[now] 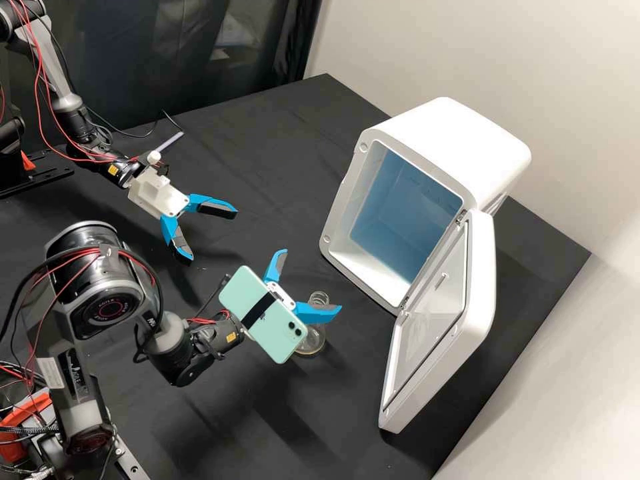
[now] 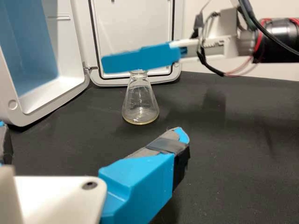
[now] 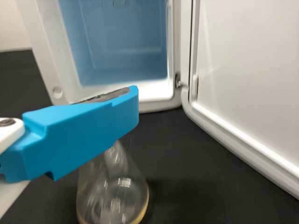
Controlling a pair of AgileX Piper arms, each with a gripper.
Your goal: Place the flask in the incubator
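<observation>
Most of the scene is the black bench (image 1: 280, 153), and the biggest thing on it is the white incubator (image 1: 460, 143). It sits near the far right corner with its pale blue chamber (image 1: 407, 213) facing the arms. Its door (image 1: 437, 313) is swung wide on the hinge side, away from the arms, so the way into the chamber is unobstructed for loading.

Next in size is the right arm (image 1: 93, 293), which stretches low across the bench with a mint-green phone (image 1: 263, 323) strapped over its wrist. Its right gripper (image 1: 309, 281) is above the mouth of the flask and its jaws are apart. One blue finger (image 2: 140, 57) crosses over the mouth of the flask, and nothing is clamped. This looks like the line-up for a grasp around the neck. Whether that finger touches the glass cannot be told.

The left gripper (image 1: 210, 235) is farther back, well apart from the flask and pointed towards it. Its jaws are spread wide and hold nothing, so it is probably parked clear of the other arm's path.

Smallest is the clear conical flask (image 1: 312, 340). It stands upright on the bench just in front of the incubator, near the open door, with a faint yellowish tint at its base. It is not yet inside the chamber.
</observation>
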